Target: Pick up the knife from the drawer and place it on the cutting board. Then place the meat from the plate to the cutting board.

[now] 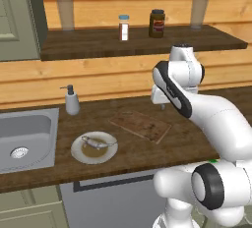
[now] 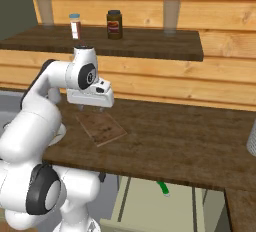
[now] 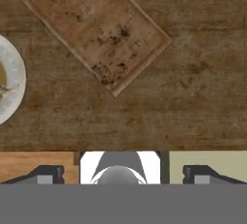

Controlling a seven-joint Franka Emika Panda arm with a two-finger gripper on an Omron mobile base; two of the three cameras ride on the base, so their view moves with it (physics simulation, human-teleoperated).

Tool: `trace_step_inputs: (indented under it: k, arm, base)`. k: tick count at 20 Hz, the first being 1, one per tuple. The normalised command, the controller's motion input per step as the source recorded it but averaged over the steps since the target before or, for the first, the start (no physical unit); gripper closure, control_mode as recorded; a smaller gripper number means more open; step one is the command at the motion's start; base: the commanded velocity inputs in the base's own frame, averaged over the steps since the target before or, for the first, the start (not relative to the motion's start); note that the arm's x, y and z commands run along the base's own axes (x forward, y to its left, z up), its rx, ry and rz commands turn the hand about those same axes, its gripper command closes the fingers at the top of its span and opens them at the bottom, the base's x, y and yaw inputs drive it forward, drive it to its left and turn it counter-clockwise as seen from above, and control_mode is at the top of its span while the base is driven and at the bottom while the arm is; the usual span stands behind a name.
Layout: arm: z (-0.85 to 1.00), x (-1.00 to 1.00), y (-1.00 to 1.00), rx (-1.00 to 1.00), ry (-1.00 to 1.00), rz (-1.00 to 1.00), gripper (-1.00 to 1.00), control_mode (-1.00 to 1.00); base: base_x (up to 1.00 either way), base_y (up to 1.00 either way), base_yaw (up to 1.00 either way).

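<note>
The dark wooden counter (image 1: 147, 146) runs wide under a plank wall, its grain rough and streaked, giving the arm one flat working level between the steel sink (image 1: 24, 141) and the far corner. Below its front edge the drawer (image 2: 150, 203) stands pulled out, a shallow pale cream-olive box, open so the knife (image 2: 163, 188) can be reached from above; only its bright green handle peeks out under the counter lip. The cutting board (image 1: 141, 125) lies flat and skewed on the counter, thin, rectangular, brown with darker mottled stains, bare of both items, so no step is done yet. Just beside it, towards the sink, sits the round off-white plate (image 1: 94, 148) with a brown centre, and the meat (image 1: 96, 142), a slender grey-silver fish-like piece, rests across it. The gripper (image 2: 90, 108) hangs over the counter near the board's edge, pointing down, jaws spread wide and empty; in the hand view its fingertips (image 3: 46, 175) stand far apart. The reach down into the drawer looks to be the next move
</note>
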Motion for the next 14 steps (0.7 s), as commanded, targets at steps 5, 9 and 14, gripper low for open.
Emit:
trace_step_inputs:
  k: [5,9,14]
  arm:
    - [-0.21,0.01,-0.18,0.0,-0.02,0.0,-1.0,-1.0]
    - [-0.29,-0.1,-0.25,0.0,0.1,0.0,-1.0,-1.0]
    - [-0.22,-0.12,-0.5,0.0,0.1,-0.03,-1.0,-1.0]
  base:
    - [0.0,0.0,0.0]
    - [0.0,0.0,0.0]
    - [0.0,0.0,0.0]
